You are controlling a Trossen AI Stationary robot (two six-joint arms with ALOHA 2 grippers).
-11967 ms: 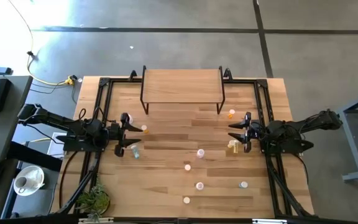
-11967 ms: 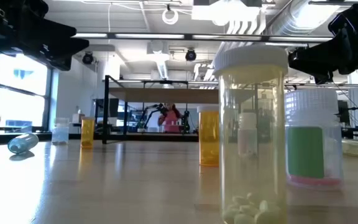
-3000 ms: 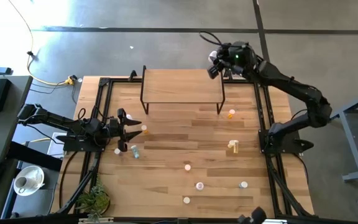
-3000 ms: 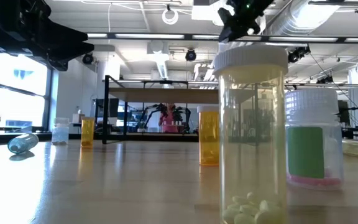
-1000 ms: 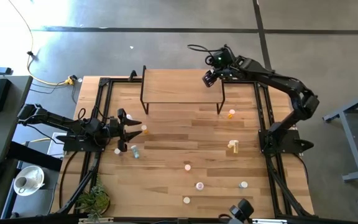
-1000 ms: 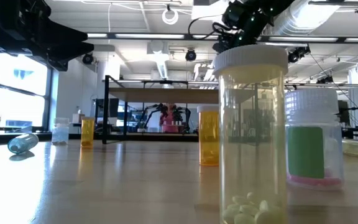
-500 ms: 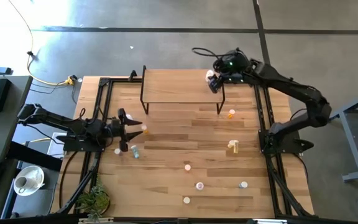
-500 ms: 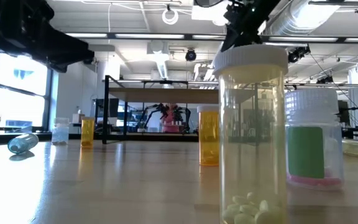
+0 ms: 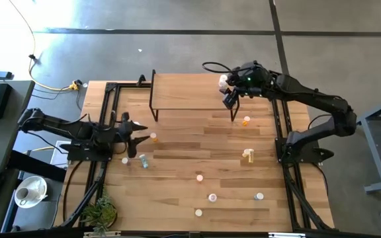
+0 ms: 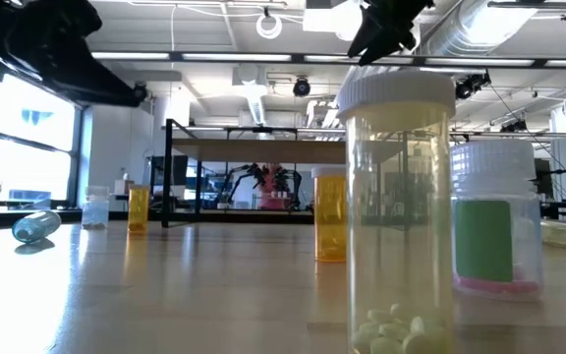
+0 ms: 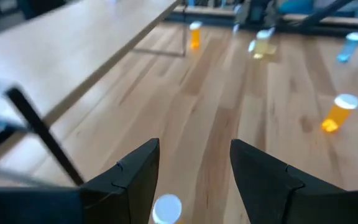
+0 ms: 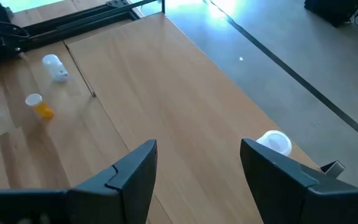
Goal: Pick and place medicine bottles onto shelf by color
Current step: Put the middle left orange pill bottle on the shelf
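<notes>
Up close in the low view, a clear bottle (image 10: 397, 211) fills the centre right of the frame, upright with a white cap, and a small heap of pale pills lies at its bottom. Just behind it to the right stands a second bottle (image 10: 497, 221) with a green label; what it holds cannot be made out. An orange bottle (image 10: 330, 216) stands left of the clear one, another orange one (image 10: 138, 209) further left, and a blue-grey bottle (image 10: 35, 226) lies on its side at the far left.

From above, the shelf (image 9: 193, 90) sits at the upper middle of the worktop (image 9: 197, 152). One white bottle (image 9: 223, 80) stands on the shelf near its upper right corner, and the rest of its top is bare wood. The right claw (image 9: 230, 99) hovers over the shelf's right edge just below that bottle, fingers spread and released, holding nothing. In the right wrist view the white bottle (image 12: 273, 143) shows beyond the tip of the right finger.

On the worktop, a white-capped orange bottle (image 9: 246, 121) stands just right of the shelf's right leg, a yellow one (image 9: 248, 155) lower down, and four pale ones are scattered across the lower middle of the frame.

At the left centre of the frame, the left claw (image 9: 135, 130) moves well above the worktop, fingers parted and empty. An orange bottle (image 9: 153, 137) stands just beside its tips, a white-capped one (image 9: 125, 160) and the blue-grey one (image 9: 143, 162) lie just below it.
</notes>
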